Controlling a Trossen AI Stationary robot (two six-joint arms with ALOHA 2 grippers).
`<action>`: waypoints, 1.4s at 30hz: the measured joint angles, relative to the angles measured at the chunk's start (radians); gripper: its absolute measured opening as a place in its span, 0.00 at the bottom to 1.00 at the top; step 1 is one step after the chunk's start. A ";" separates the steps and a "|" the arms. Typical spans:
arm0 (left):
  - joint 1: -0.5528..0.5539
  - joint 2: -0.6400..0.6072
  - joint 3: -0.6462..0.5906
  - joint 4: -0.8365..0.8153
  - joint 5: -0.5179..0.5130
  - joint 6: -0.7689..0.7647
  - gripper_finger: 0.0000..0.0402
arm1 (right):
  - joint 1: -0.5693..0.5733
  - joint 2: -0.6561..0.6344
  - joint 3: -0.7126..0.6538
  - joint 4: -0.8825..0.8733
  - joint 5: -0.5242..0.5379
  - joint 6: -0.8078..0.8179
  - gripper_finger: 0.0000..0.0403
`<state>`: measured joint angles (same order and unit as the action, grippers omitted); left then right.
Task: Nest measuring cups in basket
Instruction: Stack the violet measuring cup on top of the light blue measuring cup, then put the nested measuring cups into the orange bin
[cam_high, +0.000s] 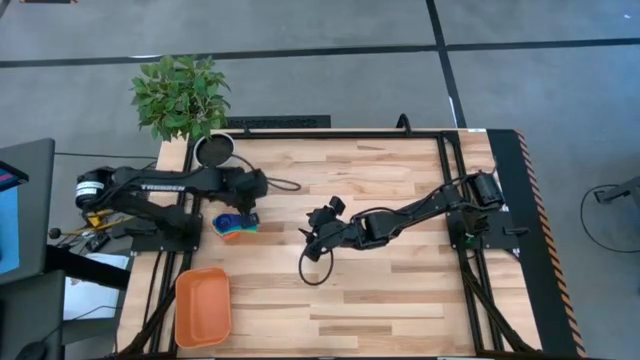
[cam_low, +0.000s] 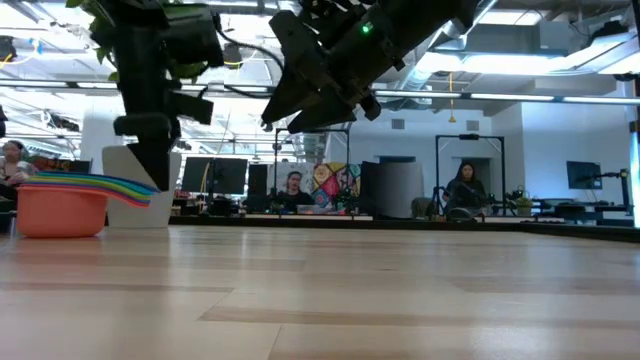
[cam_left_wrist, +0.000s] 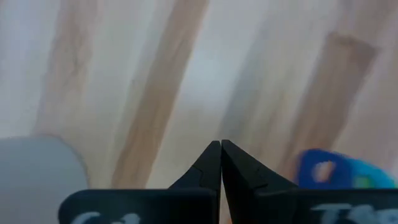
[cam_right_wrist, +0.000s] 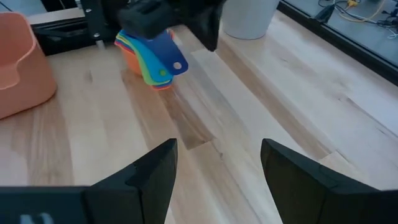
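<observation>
The measuring cups (cam_high: 235, 226) sit nested in one stack on the table, outermost cup orange, flat handles fanned out (cam_right_wrist: 163, 67). The orange basket (cam_high: 203, 306) lies apart from them near the front left edge. My left gripper (cam_high: 258, 187) hangs shut above the table just beyond the stack toward the far edge; its fingertips meet (cam_left_wrist: 221, 155) with nothing between them. My right gripper (cam_right_wrist: 217, 168) stands open mid-table (cam_high: 318, 238), its fingers pointing toward the stack and holding nothing.
A round white plant pot (cam_high: 213, 150) with a leafy plant stands at the far left edge, close behind my left gripper. A loose black cable (cam_high: 312, 268) loops under my right gripper. Bare wood stretches across the middle and right of the table.
</observation>
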<state>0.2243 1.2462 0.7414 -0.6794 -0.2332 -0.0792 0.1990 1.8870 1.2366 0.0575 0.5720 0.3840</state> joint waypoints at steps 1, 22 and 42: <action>0.018 0.008 0.000 -0.005 0.002 0.011 0.00 | -0.002 0.000 0.000 0.000 0.000 0.000 0.63; 0.014 0.031 0.000 -0.041 0.231 0.084 0.00 | 0.000 0.000 -0.001 -0.028 0.002 0.000 0.63; -0.148 -0.161 0.061 -0.226 0.112 -0.047 0.00 | -0.062 0.080 -0.002 0.180 -0.241 0.088 0.63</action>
<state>0.0761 1.0848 0.8022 -0.9053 -0.1216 -0.1260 0.1366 1.9673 1.2349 0.2374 0.3313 0.4719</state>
